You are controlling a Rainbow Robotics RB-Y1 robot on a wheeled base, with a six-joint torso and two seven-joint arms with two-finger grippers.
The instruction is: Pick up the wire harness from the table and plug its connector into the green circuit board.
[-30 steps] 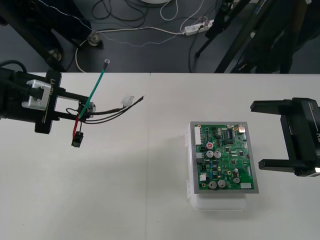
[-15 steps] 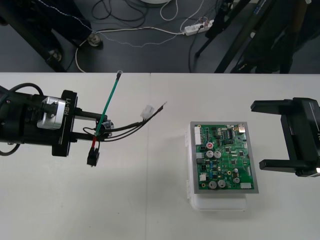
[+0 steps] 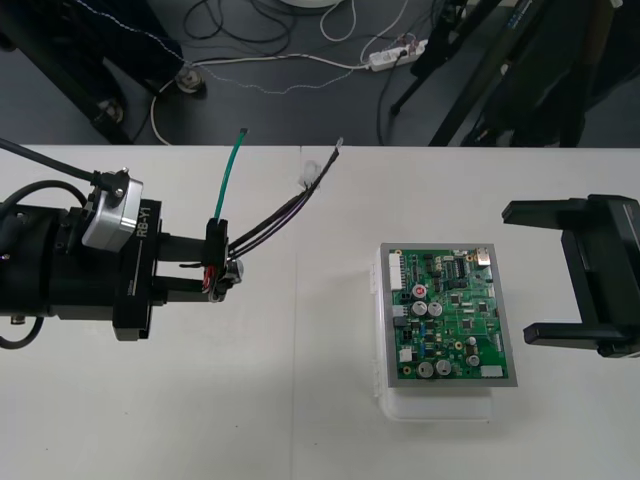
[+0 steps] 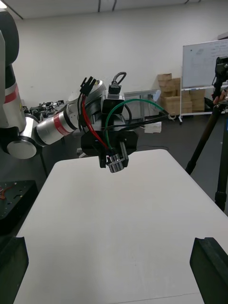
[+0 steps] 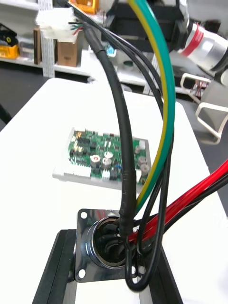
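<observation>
The left gripper (image 3: 215,268) is clenched on the harness (image 3: 262,214) at its metal socket (image 5: 102,237), which is pinched by its flange between the black fingers (image 5: 61,266) and held clear of the table (image 3: 300,400). The wires fan from the socket toward 12 and 1 o'clock. The board (image 3: 450,315) lies well apart, at about 3 o'clock from the gripper. The plug (image 4: 87,85) rides free on the red wires above the gripper, so I judge the carry should be slow and level to keep it from swinging. The plug end will probably need a firmer hold before it can be lined up with a board header. The right gripper (image 3: 515,272) could give that hold; it waits released at 3 o'clock of the board.
</observation>
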